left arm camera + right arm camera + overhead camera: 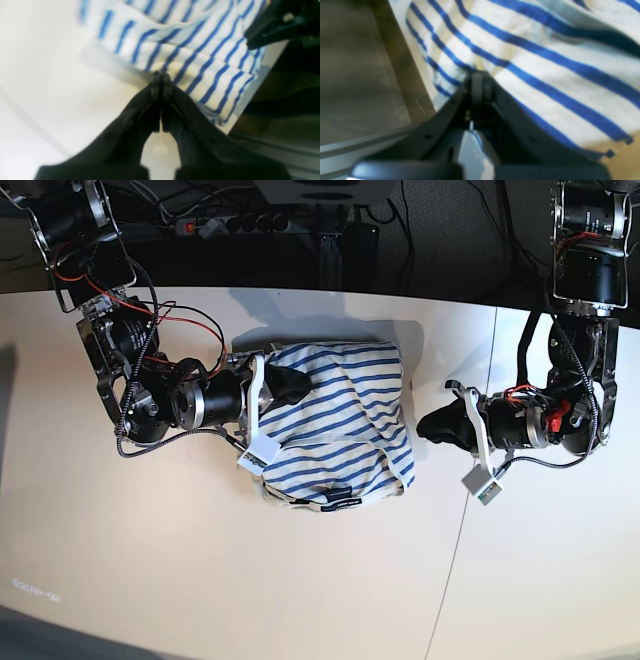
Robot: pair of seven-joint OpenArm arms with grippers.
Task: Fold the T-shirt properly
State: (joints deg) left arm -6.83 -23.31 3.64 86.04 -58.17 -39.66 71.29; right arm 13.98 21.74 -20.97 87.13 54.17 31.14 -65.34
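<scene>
**Striped cloth bunched at table centre, both grippers pressed together**

Blue-striped white fabric, the T-shirt (335, 425), is seen lying in a roughly folded, rumpled bundle on the pale table (200, 580), slightly toward the far edge. A small dark neck label (342, 505) is visible on the near hem of the bundle.

The right gripper (290, 387) is positioned over the bundle's left edge as seen in the base view. In the right wrist view its jaws are pressed together, with cloth lying directly against the tips; whether fabric is pinched between them cannot be told from the blurred picture.

The left gripper (432, 425) is located just beside the bundle's opposite edge, apart from the cloth in the base view. In the left wrist view its jaws are pressed together with nothing between them, the tips pointing at a layered fold edge of the shirt.

Bare table surface is available on the near side of the bundle and to both sides. At the far edge, cables and a power strip (240, 222) are seen behind the table.
</scene>
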